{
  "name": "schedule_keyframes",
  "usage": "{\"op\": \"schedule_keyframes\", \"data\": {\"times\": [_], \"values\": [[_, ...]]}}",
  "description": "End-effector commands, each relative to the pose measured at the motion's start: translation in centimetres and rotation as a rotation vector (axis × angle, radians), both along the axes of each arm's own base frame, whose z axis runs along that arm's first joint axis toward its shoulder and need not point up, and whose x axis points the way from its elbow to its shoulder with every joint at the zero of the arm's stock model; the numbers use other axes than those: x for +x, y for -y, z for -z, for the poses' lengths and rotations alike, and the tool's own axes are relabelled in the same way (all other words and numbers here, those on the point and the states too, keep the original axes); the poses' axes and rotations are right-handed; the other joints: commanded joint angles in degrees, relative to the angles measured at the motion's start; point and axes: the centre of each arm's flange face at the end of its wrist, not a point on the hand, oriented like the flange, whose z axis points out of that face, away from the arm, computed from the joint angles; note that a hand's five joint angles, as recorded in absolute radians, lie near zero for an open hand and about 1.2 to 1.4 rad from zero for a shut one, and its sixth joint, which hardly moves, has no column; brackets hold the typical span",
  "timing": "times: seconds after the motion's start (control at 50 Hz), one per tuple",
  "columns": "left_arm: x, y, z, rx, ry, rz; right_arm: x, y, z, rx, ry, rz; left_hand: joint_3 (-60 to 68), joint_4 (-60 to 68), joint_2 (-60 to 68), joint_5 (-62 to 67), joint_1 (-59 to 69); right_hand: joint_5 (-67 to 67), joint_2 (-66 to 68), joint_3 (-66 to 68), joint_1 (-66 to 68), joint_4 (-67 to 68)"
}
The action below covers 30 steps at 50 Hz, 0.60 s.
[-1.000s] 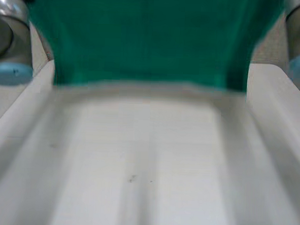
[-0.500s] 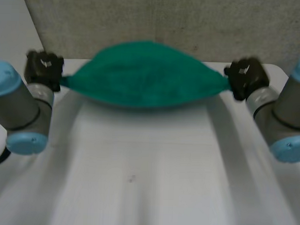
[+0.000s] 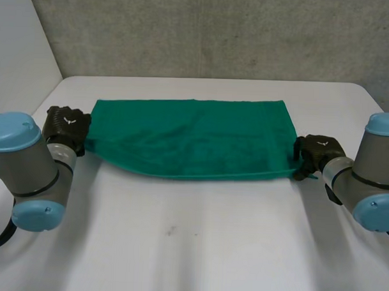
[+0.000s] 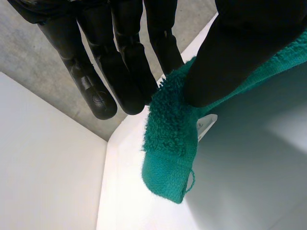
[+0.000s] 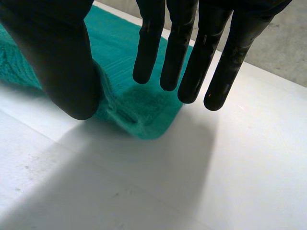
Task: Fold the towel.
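Note:
The green towel [image 3: 195,139] lies flat across the far half of the white table [image 3: 197,248], its long side running left to right. My left hand [image 3: 66,128] is at the towel's near left corner. In the left wrist view that corner [image 4: 170,143] is pinched between the thumb [image 4: 240,52] and the fingers [image 4: 120,72], and its tip hangs free below them. My right hand [image 3: 317,153] is at the near right corner. Its fingers [image 5: 192,57] are straight and spread away from the thumb [image 5: 62,62], and the towel corner [image 5: 144,115] rests on the table beneath them.
A grey wall [image 3: 205,31] stands behind the table's far edge. A pale wall [image 3: 19,43] is at the left. Both forearms reach inward over the table's left and right sides, and bare tabletop stretches in front of the towel.
The towel, held up close to the head camera a second ago, has swung forward and down onto the table. The right hand's fingers have come off its corner.

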Motion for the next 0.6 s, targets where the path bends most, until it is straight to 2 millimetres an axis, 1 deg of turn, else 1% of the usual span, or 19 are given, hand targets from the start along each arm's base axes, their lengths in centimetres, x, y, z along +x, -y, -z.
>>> {"op": "schedule_keyframes", "data": {"times": [0.02, 0.08, 0.12, 0.14, 0.16, 0.2, 0.28, 0.32, 0.36, 0.38, 0.44, 0.46, 0.52, 0.54, 0.56, 0.58, 0.6], "values": [[-0.1, -0.1, -0.4, -0.009, -0.004, 0.001, -0.7, 0.2, 0.0, 0.028, -0.005, -0.008, 11.66, 11.55, 11.39, 14.27, 15.73, 5.69, 5.67, 6.01, 11.25, 6.20], [0.0, -0.1, -0.3, -0.006, -0.001, -0.001, -0.8, -0.1, 0.1, 0.060, -0.009, -0.008, 11.66, 11.55, 11.39, 14.27, 15.73, 8.71, 8.69, 9.03, 14.27, 9.21], [0.0, -0.1, -0.3, -0.006, -0.001, -0.001, -0.8, -0.1, 0.1, 0.068, -0.008, -0.013, 11.66, 11.55, 11.39, 14.27, 15.73, 16.42, 16.40, 16.74, 21.98, 16.93], [0.0, -0.1, -0.2, -0.004, -0.001, -0.001, -0.8, -0.2, 0.2, 0.072, -0.005, -0.015, 11.66, 11.55, 11.39, 14.27, 15.73, 21.63, 21.60, 21.94, 27.19, 22.13], [0.0, -0.2, -0.1, 0.000, 0.002, 0.001, -0.7, -0.2, 0.2, 0.072, -0.005, -0.020, 11.66, 11.55, 11.39, 14.27, 15.73, 37.44, 37.42, 37.76, 43.00, 37.94], [0.0, -0.3, 0.0, 0.012, 0.007, 0.000, -0.8, -0.2, 0.2, 0.072, -0.009, -0.022, 11.66, 11.55, 11.39, 14.27, 15.73, 37.60, 37.58, 37.92, 43.16, 38.10], [0.3, -1.5, 0.8, 0.092, 0.036, 0.003, -1.0, -0.6, 0.4, 0.076, -0.066, -0.055, 11.66, 11.55, 11.39, 14.27, 15.73, 37.60, 37.58, 37.92, 43.16, 38.10], [0.5, -2.5, 1.0, 0.164, 0.059, 0.004, -1.1, -1.3, 0.0, 0.073, -0.137, -0.097, 11.66, 11.55, 11.39, 14.27, 15.73, 37.60, 37.58, 37.92, 43.16, 38.10], [0.7, -3.5, 1.2, 0.224, 0.081, 0.005, -1.1, -2.0, -1.2, 0.062, -0.194, -0.129, 11.66, 11.55, 11.39, 14.27, 15.73, 37.60, 37.58, 37.92, 43.16, 38.10], [1.0, -4.6, 1.4, 0.294, 0.109, 0.005, -1.4, -2.8, -2.4, 0.062, -0.261, -0.164, 11.66, 11.55, 11.39, 14.27, 15.73, 37.60, 37.58, 37.92, 43.16, 38.10], [1.8, -6.4, 1.8, 0.418, 0.164, 0.004, -2.0, -4.4, -3.5, 0.104, -0.370, -0.226, 11.66, 11.55, 11.39, 14.27, 15.73, 37.60, 37.58, 37.92, 43.16, 38.10], [2.3, -7.8, 1.9, 0.501, 0.201, 0.003, -2.8, -5.5, -3.6, 0.165, -0.448, -0.265, 11.66, 11.55, 11.39, 14.27, 15.73, 37.60, 37.58, 37.92, 43.16, 38.10], [3.0, -10.0, 1.8, 0.606, 0.247, 0.000, -4.0, -7.6, -3.5, 0.278, -0.560, -0.344, 11.66, 11.55, 11.39, 14.27, 15.73, 37.60, 37.58, 37.92, 43.16, 38.10], [3.3, -11.2, 1.6, 0.648, 0.265, 0.004, -4.7, -9.2, -3.6, 0.343, -0.626, -0.399, 11.66, 11.55, 11.39, 14.27, 15.73, 37.60, 37.58, 37.92, 43.16, 38.10], [3.5, -11.7, 1.4, 0.658, 0.274, 0.007, -5.0, -9.9, -3.8, 0.368, -0.655, -0.423, 11.66, 11.55, 11.39, 14.27, 15.73, 37.60, 37.58, 37.92, 43.16, 38.10], [3.6, -12.1, 1.3, 0.661, 0.282, 0.011, -5.0, -9.9, -3.8, 0.368, -0.655, -0.423, 11.66, 11.55, 11.39, 14.27, 15.73, 37.60, 37.58, 37.92, 43.16, 38.10], [3.6, -12.1, 1.3, 0.661, 0.282, 0.011, -5.2, -10.5, -3.8, 0.389, -0.680, -0.445, 11.66, 11.55, 11.39, 14.27, 15.73, 37.60, 37.58, 37.92, 43.16, 38.10]]}}
